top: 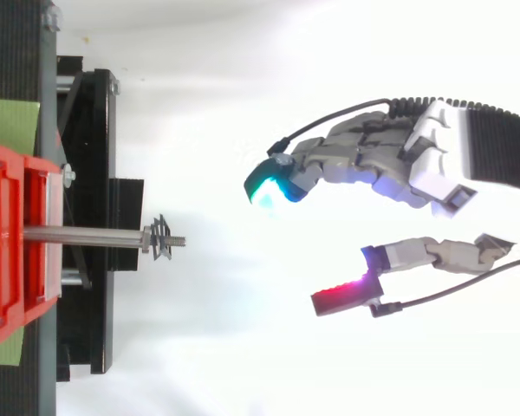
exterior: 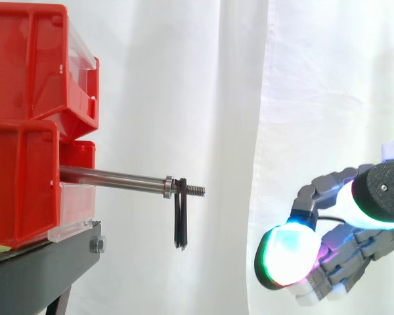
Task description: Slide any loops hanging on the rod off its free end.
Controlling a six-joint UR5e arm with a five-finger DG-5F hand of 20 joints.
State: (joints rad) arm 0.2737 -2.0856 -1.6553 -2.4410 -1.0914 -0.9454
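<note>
The dark loops (exterior: pixel 180 222) hung from the rod (exterior: pixel 111 177) close to its free end, just inside the threaded tip and right against a small metal collar (exterior: pixel 168 186). In the side view they dangled straight down toward 6 o'clock; in the top view they showed as a small dark bunch (top: pixel 160 237) across the rod. The rod ran level, its fixed end going in among the red bins (exterior: pixel 26 79) at 9 o'clock, which sat on a black stand (exterior: pixel 33 279). The hand (top: pixel 416 165) was well apart from the loops, at about 3 o'clock in the top view and 4 o'clock in the side view. It was spread wide, its fingers loosely bent, with nothing in its grasp. One green-cyan fingertip (top: pixel 273 186) pointed toward the rod, and a red-lit one (top: pixel 342 299) lay at 5 o'clock of it. A white curtain (exterior: pixel 249 98) hung behind.
</note>
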